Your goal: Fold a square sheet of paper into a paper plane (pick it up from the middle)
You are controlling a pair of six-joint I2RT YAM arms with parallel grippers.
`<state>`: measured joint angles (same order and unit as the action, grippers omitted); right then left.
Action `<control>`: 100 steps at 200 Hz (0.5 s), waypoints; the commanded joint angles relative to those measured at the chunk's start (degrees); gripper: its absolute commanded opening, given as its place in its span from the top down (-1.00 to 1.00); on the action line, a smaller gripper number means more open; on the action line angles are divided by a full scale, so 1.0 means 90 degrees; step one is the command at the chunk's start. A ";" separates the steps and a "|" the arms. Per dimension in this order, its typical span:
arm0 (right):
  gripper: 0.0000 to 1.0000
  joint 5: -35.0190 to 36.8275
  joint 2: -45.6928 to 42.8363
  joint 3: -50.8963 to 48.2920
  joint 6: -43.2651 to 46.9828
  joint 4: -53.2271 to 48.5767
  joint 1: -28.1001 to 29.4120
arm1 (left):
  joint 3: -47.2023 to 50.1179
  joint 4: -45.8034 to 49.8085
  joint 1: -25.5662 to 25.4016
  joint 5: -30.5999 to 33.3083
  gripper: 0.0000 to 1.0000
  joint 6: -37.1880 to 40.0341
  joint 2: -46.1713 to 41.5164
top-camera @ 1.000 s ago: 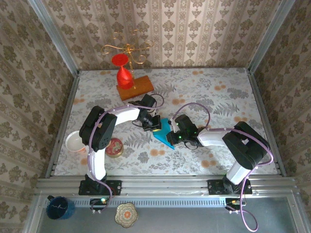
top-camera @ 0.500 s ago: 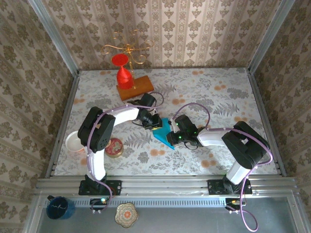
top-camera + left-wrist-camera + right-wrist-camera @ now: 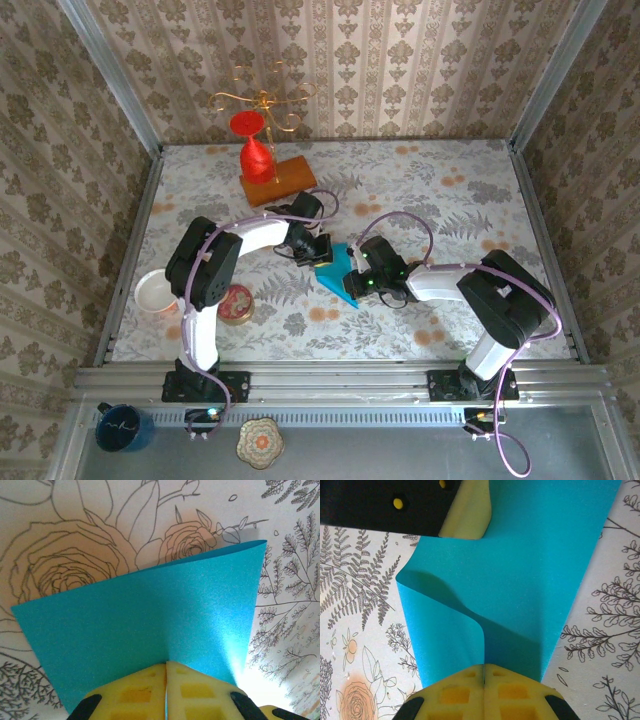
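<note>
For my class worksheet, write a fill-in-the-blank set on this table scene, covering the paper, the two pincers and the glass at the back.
1. The left pincer and the right pincer are both shut on the ____ sheet of paper.
2. The glass hanging over the wooden block is ____.
3. The pads of each pincer are ____.
Missing words: blue; red; yellow.
</note>
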<state>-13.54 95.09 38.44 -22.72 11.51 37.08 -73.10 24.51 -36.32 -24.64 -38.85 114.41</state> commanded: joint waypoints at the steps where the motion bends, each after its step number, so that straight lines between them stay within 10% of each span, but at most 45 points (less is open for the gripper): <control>1: 1.00 0.0088 -0.0206 -0.0071 -0.0054 -0.0097 -0.0058 | 0.0017 0.0524 -0.0056 0.0355 0.82 0.0205 0.0326; 100: 1.00 0.0099 0.0036 -0.0076 -0.0071 -0.0189 -0.0097 | -0.0066 0.0587 -0.0076 0.0336 0.83 0.0264 0.0359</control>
<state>-13.52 94.26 38.41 -22.74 11.25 36.56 -73.95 25.65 -36.38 -24.38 -37.76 114.78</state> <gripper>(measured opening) 0.063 0.086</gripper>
